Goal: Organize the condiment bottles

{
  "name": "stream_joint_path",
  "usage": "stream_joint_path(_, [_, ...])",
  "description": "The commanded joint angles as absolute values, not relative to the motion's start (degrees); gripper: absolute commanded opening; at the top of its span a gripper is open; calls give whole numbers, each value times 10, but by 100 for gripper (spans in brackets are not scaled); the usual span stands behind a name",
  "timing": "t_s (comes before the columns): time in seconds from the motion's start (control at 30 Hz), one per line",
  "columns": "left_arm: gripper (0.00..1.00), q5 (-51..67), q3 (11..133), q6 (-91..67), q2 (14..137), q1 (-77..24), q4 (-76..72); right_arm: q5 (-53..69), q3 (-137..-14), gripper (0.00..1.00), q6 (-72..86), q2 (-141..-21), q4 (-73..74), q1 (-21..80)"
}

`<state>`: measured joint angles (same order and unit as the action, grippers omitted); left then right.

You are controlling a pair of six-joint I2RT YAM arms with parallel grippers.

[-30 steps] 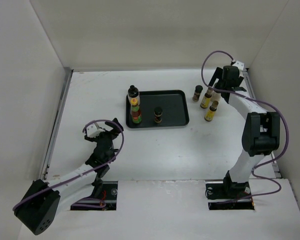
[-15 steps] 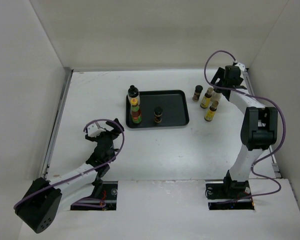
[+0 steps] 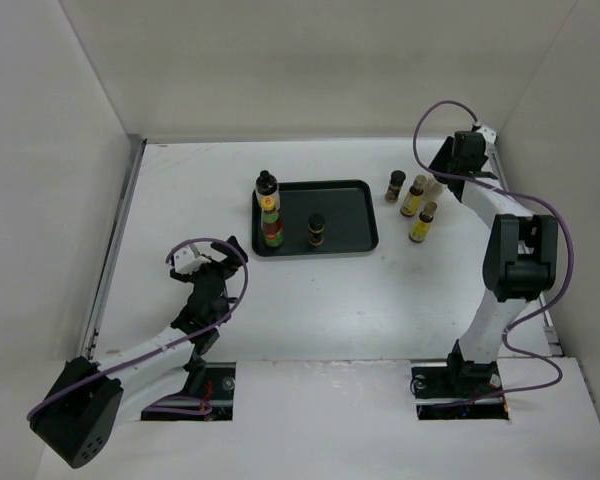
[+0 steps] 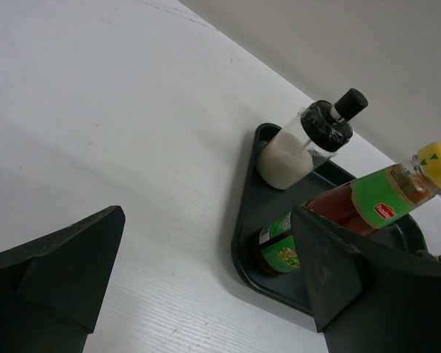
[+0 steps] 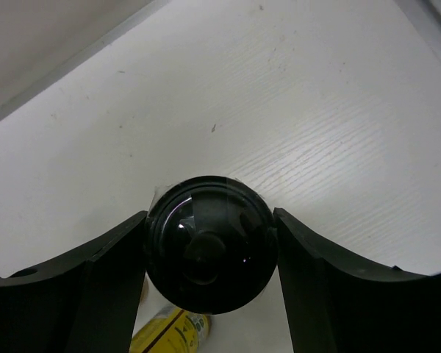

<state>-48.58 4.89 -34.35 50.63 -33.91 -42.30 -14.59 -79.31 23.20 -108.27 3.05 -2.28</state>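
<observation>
The right hand [image 5: 210,219] pinches the black-capped bottle [image 5: 206,257] by its cap; the left hand [image 4: 206,220] hangs spread, the tray [image 4: 242,229] just ahead

Left arm [image 3: 202,300] low, jaws wide apart, right arm [image 3: 510,262] outstretched, jaws gripping black-capped bottle [image 5: 212,246].

— What is under the black cap [image 5: 212,246] between the fingers [image 5: 81,294]?
— I can't tell. The cap hides it. Below the fingers, a yellow-labelled bottle [image 5: 167,331] is cut off by the edge.
</observation>
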Motion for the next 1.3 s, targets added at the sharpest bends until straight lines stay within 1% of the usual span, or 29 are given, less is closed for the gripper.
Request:
stream_joint_path(0.0, [100,-481,54,-350,496,-334,-457,-183,-796,57,233,-967,-62,-23])
stream_joint_path(0.1, [100,-481,49,-350,484,-332,-457,-185,-794,56,215,-919,-84,-14])
stream_joint_path(0.23, [100,-481,51,-352,493,-330,-457,-171,-810,56,190,-889,-82,49])
stream_joint_path(0.4, [100,-480,51,-352,492,-327,-457,-131,-857,55,184,-938,-59,166])
stream_joint_path(0.6, [100,-479,47,-352,485,-325,-456,-93,-966,56,188,-1058,-19,282])
stream_joint_path(0.7, [100,-475,47,-352,481,-324,-454,-93,-1011,56,184,-1111,3,311])
stream_joint_path(0.83, [100,-474,47,-352,483,-323,-454,-94,-1034,57,182,-1161,9,334])
stream_joint_path(1.27, [100,-461,50,-354,491,-321,-456,-118,-1033,60,170,-1229,-9,364])
